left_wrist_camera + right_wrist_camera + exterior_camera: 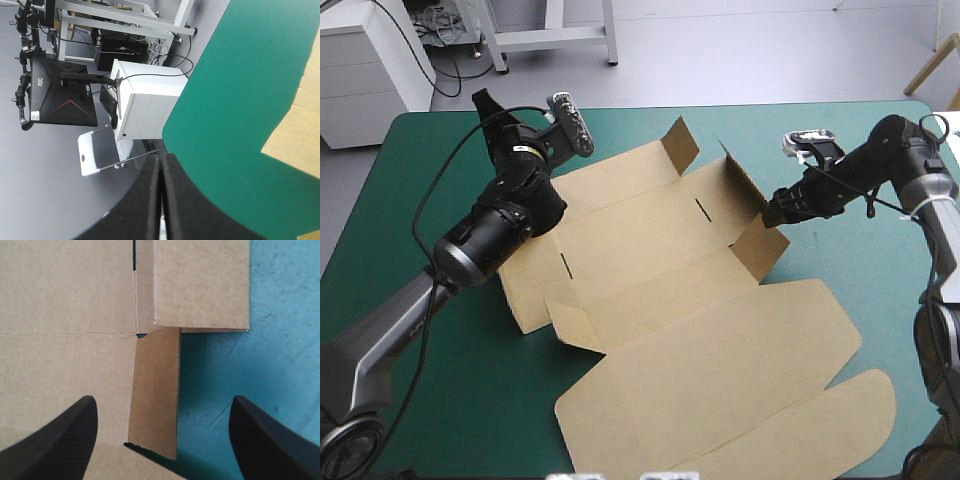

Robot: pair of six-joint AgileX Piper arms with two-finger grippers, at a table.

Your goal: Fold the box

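Observation:
The brown box (660,270) lies mostly flat in the middle of the teal-green table. Its right side wall (740,195) and a small end flap stand raised. My right gripper (778,212) hovers at that raised wall's near end. In the right wrist view my right gripper (162,402) is open, with the upright flap (155,390) between its spread fingers and untouched. My left gripper (483,101) is lifted above the box's far left part and points at the table's far left corner. It is shut on nothing (161,161), and only a strip of box (300,135) shows beside it.
The large lid panel (740,390) with a rounded tongue reaches toward the table's near edge. A white cabinet (370,60) stands just beyond the far left corner. Bare teal-green cover (880,290) lies right of the box.

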